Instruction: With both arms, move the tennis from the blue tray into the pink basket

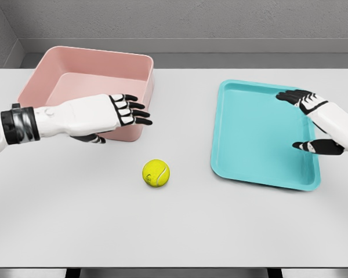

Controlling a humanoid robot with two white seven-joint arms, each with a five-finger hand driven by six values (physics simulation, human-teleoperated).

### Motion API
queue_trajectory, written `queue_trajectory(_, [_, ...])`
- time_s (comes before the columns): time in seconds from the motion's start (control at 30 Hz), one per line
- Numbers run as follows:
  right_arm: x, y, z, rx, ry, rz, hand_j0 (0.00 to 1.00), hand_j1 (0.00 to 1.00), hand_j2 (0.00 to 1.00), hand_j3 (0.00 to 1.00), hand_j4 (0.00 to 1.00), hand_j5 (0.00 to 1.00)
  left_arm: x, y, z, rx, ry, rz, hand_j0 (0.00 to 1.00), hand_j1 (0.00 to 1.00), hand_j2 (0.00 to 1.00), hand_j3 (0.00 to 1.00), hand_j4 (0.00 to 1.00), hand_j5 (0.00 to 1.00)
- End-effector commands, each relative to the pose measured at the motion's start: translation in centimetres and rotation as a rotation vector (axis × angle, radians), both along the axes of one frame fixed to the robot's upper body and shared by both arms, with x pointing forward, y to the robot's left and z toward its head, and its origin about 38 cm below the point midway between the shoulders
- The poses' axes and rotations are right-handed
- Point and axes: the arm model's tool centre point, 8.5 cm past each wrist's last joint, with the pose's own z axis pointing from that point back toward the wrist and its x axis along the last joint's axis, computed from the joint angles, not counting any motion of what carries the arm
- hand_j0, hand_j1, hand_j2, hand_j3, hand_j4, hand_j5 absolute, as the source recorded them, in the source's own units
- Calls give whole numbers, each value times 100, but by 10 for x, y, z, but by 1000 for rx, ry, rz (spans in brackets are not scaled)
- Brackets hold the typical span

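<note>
A yellow tennis ball (156,173) lies on the white table, between the pink basket (52,75) at the back left and the blue tray (249,145) on the right. No hand touches it. My left hand (124,113) hovers in front of the basket's near wall, above and left of the ball, fingers spread and holding nothing. Over the tray's right edge my right hand (304,119) is open too, its fingers and thumb apart around nothing. The tray and the basket hold nothing.
The white table (174,231) runs to a front edge near the bottom of the view. A grey wall stands behind the table.
</note>
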Motion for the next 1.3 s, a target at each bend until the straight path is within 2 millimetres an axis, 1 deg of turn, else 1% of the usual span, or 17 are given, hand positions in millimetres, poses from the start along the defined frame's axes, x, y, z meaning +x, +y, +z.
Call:
queue_trajectory(0.0, [1, -8, -5, 25, 17, -25, 100, 100, 100, 100, 100, 100, -4, -18, -9, -13, 25, -42, 100, 100, 100, 100, 100, 100])
queue_trajectory(0.13, [1, -9, -6, 27, 20, -28, 100, 100, 100, 100, 100, 100, -6, -29, -12, -29, 33, -64, 100, 100, 100, 100, 100, 100])
queue_trajectory(0.2, [1, -11, -5, 28, 18, -34, 100, 100, 100, 100, 100, 100, -9, -38, -20, -24, 53, -89, 100, 100, 100, 100, 100, 100])
queue_trajectory(0.27, [2, -13, -8, 27, 25, -38, 100, 100, 100, 100, 100, 100, -12, -42, -26, -17, 68, -100, 100, 100, 100, 100, 100, 100])
queue_trajectory(0.4, [2, -15, -10, 30, 32, -42, 100, 100, 100, 100, 100, 100, -15, -44, -37, -4, 100, -110, 100, 100, 100, 100, 100, 100])
queue_trajectory(0.63, [2, -15, -10, 28, 33, -43, 100, 100, 100, 100, 100, 100, -17, -45, -43, 1, 117, -115, 100, 100, 100, 100, 100, 100])
queue_trajectory(0.83, [2, -14, -8, 30, 28, -41, 100, 100, 100, 100, 100, 100, -23, -49, -56, 7, 151, -126, 100, 100, 100, 100, 100, 100])
queue_trajectory(0.9, [1, -17, -10, 30, 32, -50, 100, 100, 100, 100, 100, 100, -25, -49, -59, 8, 159, -127, 100, 100, 100, 100, 100, 100])
queue_trajectory(1.13, [1, -17, -9, 31, 29, -50, 100, 100, 100, 100, 100, 100, -25, -48, -66, 13, 174, -118, 100, 100, 100, 100, 100, 100])
queue_trajectory(1.17, [1, -18, -9, 31, 29, -51, 100, 100, 100, 100, 100, 100, -25, -51, -68, 10, 180, -124, 100, 100, 100, 100, 100, 100])
queue_trajectory(1.27, [1, -17, -9, 31, 29, -50, 100, 100, 100, 100, 100, 100, -27, -54, -72, 14, 189, -132, 100, 100, 100, 100, 100, 100])
